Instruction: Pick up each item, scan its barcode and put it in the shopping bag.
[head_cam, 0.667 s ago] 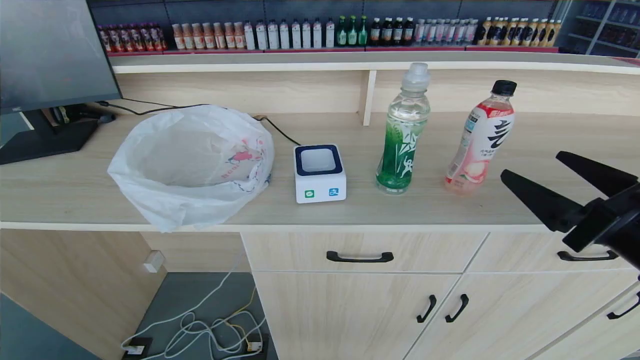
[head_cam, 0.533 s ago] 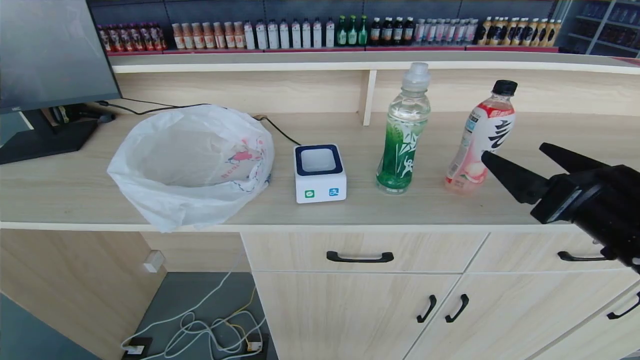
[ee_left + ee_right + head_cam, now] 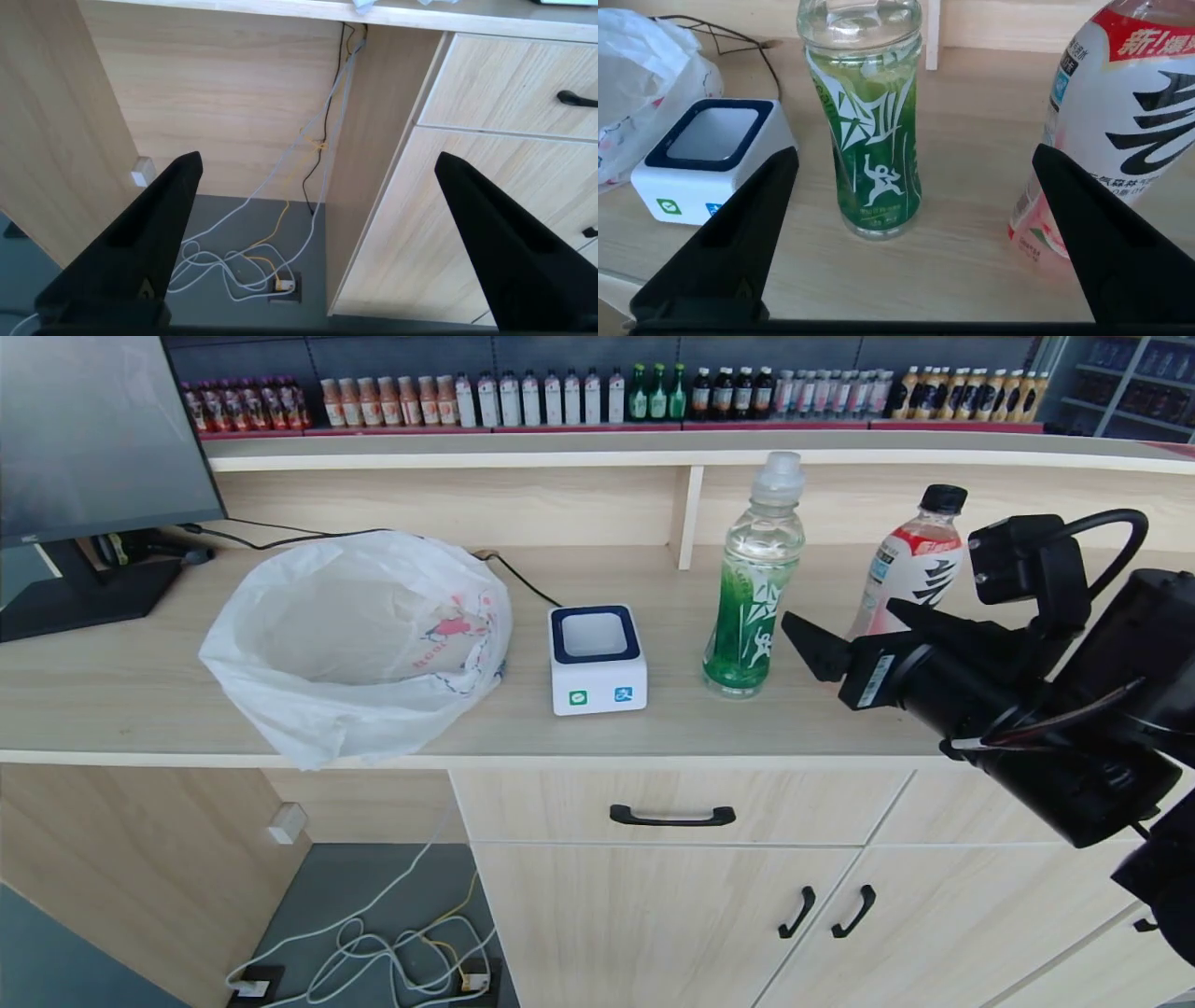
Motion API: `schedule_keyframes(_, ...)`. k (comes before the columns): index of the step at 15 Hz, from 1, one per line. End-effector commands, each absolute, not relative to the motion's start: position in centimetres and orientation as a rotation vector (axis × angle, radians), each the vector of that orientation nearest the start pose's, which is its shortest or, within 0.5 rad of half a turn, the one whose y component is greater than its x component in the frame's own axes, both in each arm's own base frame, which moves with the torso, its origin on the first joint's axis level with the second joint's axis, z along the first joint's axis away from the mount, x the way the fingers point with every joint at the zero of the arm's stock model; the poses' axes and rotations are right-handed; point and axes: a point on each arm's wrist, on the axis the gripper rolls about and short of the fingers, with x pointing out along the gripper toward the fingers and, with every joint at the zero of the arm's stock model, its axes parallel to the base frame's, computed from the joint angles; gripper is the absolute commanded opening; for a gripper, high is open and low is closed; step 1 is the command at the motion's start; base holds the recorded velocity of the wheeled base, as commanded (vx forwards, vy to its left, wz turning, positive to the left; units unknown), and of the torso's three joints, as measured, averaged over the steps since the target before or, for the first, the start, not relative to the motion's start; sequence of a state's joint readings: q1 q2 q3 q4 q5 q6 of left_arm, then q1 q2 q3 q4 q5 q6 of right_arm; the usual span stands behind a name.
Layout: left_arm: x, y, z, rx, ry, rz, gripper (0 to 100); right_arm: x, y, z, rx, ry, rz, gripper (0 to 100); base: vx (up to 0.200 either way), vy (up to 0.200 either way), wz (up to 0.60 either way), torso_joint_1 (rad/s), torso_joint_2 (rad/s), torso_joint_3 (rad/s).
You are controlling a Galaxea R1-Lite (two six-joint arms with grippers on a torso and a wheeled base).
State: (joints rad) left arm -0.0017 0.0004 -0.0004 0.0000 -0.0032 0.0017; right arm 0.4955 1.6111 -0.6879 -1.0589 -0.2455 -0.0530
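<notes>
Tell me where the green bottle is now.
Head view: the green bottle stands upright on the counter, right of centre, between the white scanner and the pink bottle.

Matte black right arm (image 3: 1074,756), tapered wedge fingers (image 3: 817,649), white label sticker (image 3: 876,681) — looped black cable (image 3: 1106,515)

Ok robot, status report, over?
Right gripper open, empty, facing green bottle. Left gripper open, low beside cabinet. Pink bottle close alongside; both standing.
</notes>
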Motion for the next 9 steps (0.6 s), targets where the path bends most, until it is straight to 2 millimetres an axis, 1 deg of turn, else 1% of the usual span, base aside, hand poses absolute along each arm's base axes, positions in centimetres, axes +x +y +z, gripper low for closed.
schedule_keyframes(1,-2.3,0.0,7.6,0.002,-0.002,-0.005,100,25.6,14.3,21.3,-0.017,-0.115,0.274,100,0.0,0.0,0.0,0.0,0.0,0.0)
schedule_keyframes(3,-2.3,0.0,7.5,0.002,0.0,-0.005,100,25.9,15.1,20.9,-0.021,-0.105,0.282,100,0.0,0.0,0.0,0.0,0.0,0.0)
schedule_keyframes(5,-2.3,0.0,7.5,0.002,0.0,-0.005,100,26.4,15.4,20.1,-0.029,-0.084,0.281,100,0.0,0.0,0.0,0.0,0.0,0.0)
schedule_keyframes(7,-2.3,0.0,7.5,0.002,0.0,-0.005,100,26.9,15.6,19.9,-0.029,-0.087,0.279,100,0.0,0.0,0.0,0.0,0.0,0.0)
schedule_keyframes(8,-2.3,0.0,7.5,0.002,0.0,-0.005,100,27.8,16.2,19.8,-0.028,-0.103,0.274,100,0.0,0.0,0.0,0.0,0.0,0.0)
schedule_keyframes(9,-2.3,0.0,7.5,0.002,0.0,-0.005,100,28.3,16.4,19.8,-0.025,-0.107,0.255,100,0.0,0.0,0.0,0.0,0.0,0.0)
